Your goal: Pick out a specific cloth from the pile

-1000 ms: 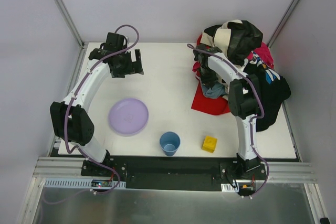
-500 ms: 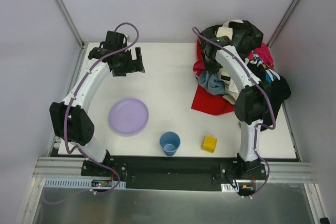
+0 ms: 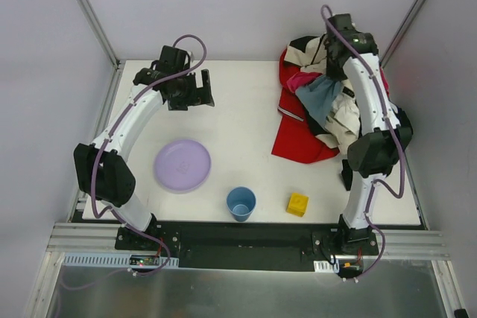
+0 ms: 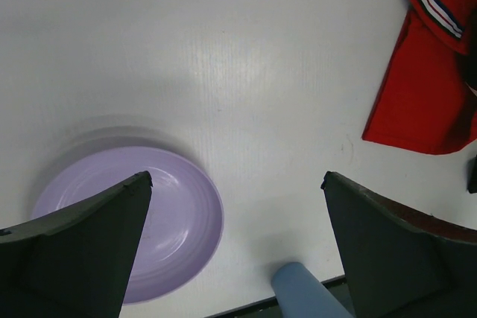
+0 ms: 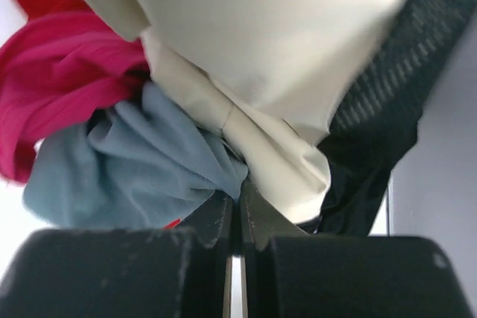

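Observation:
The red cloth [image 3: 298,143] lies flat on the table at the pile's left and front, partly under it. It also shows at the right of the left wrist view [image 4: 425,102]. The pile [image 3: 344,121] is a cream-and-black jacket with a magenta cloth [image 3: 302,81] and a grey-blue cloth [image 3: 322,98]. My right gripper [image 3: 337,53] is high above the pile's back. In the right wrist view my right gripper [image 5: 238,191] is shut where the grey-blue cloth [image 5: 127,161] meets the cream jacket fabric [image 5: 253,50], both hanging from it. My left gripper [image 3: 190,91] is open and empty at the back left.
A purple plate [image 3: 182,165] sits at the front left, a blue cup [image 3: 241,203] and a yellow block [image 3: 298,204] near the front edge. The left wrist view looks down on the plate [image 4: 149,221] and the cup [image 4: 305,292]. Walls close in at back and sides.
My right gripper has risen and swung to the back right, pulling the grey-blue cloth and jacket fabric up and baring more red cloth. My left gripper has shifted slightly right.

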